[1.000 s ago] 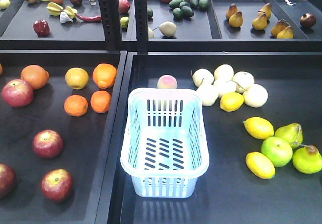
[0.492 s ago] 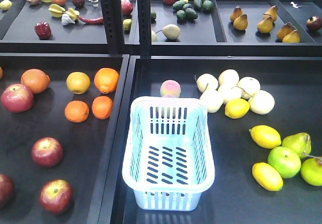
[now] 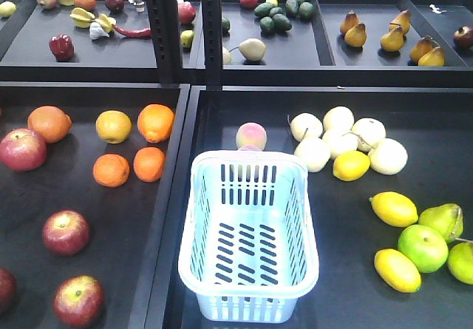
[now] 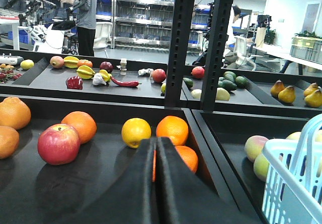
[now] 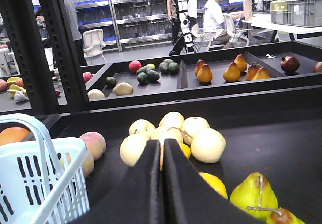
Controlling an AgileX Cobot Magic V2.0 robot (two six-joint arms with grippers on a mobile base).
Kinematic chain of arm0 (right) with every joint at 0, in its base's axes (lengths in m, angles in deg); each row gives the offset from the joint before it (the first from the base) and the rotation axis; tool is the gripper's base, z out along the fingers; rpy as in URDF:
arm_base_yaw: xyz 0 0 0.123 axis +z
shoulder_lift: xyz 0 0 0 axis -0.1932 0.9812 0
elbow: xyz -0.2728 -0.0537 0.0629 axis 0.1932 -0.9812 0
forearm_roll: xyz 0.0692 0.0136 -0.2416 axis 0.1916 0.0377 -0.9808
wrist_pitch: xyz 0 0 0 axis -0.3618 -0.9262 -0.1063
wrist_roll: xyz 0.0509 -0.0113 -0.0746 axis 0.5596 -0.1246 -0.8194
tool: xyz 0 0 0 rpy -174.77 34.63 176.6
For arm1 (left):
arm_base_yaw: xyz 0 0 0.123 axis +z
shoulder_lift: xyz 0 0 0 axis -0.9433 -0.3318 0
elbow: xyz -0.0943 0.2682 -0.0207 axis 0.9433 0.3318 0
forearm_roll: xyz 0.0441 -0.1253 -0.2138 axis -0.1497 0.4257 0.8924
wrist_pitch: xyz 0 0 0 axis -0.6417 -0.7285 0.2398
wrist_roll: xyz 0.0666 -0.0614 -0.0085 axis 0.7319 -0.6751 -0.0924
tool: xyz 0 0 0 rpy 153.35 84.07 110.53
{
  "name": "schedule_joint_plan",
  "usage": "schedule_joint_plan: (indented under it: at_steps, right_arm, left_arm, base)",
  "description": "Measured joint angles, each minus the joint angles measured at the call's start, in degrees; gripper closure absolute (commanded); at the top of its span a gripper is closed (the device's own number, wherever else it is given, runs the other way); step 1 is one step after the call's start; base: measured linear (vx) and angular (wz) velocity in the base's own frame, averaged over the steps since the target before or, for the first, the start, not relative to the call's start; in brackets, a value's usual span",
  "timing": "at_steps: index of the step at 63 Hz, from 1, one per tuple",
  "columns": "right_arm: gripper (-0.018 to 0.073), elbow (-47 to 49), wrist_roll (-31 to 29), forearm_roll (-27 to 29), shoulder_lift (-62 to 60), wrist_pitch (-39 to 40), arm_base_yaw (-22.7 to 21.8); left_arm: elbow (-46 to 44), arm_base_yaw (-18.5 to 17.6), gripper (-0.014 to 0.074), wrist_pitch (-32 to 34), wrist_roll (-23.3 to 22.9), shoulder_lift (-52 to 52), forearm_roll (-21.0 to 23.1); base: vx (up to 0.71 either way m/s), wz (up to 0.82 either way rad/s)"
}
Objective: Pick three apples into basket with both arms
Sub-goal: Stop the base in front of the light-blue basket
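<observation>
Left claw point(image 4: 155, 142) closed, empty, apple point(image 4: 59, 143) ahead-left, apart; right claw point(image 5: 162, 143) closed, empty, basket point(image 5: 50, 146) just left.

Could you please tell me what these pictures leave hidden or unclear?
- Front view: the glossy red apple at the lower left is cut by the frame edge.
- Left wrist view: the shut left gripper covers most of a round orange.
- Right wrist view: the frame edge cuts off the pale blue slotted plastic basket, hiding its inside.
</observation>
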Motion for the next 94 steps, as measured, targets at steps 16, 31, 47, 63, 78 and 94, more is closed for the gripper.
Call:
schedule_joint_plan:
  at_steps: [16, 31, 47, 63, 78, 94]
  right_arm:
    - [0.0564, 0.0, 0.0, 0.0, 0.0, 0.0, 0.0]
    - [0.0564, 0.0, 0.0, 0.0, 0.0, 0.0, 0.0]
    - [0.0564, 0.0, 0.0, 0.0, 0.0, 0.0, 0.0]
    - [0.0564, 0.0, 0.0, 0.0, 0.0, 0.0, 0.0]
    - [0.0564, 0.0, 0.0, 0.0, 0.0, 0.0, 0.0]
    - [0.0564, 0.0, 0.0, 0.0, 0.0, 0.0, 0.0]
  left_arm:
    - [0.0, 0.0, 0.0602, 0.0, 0.0, 0.0, 0.0]
    - [0.0, 0.0, 0.0602, 0.0, 0.0, 0.0, 0.0]
    - [0.0, 0.0, 0.0602, 0.0, 0.0, 0.0, 0.0]
    - [0.0, 0.0, 0.0602, 0.0, 0.0, 0.0, 0.0]
    - [0.0, 0.0, 0.0602, 0.0, 0.0, 0.0, 0.0]
    - [0.0, 0.0, 0.0602, 0.0, 0.0, 0.0, 0.0]
  base:
    - [0.02, 0.01]
    - [0.02, 0.00]
    - [0.02, 0.00]
    - [0.00, 0.00]
    - [0.00, 0.00]
    - [0.00, 0.00]
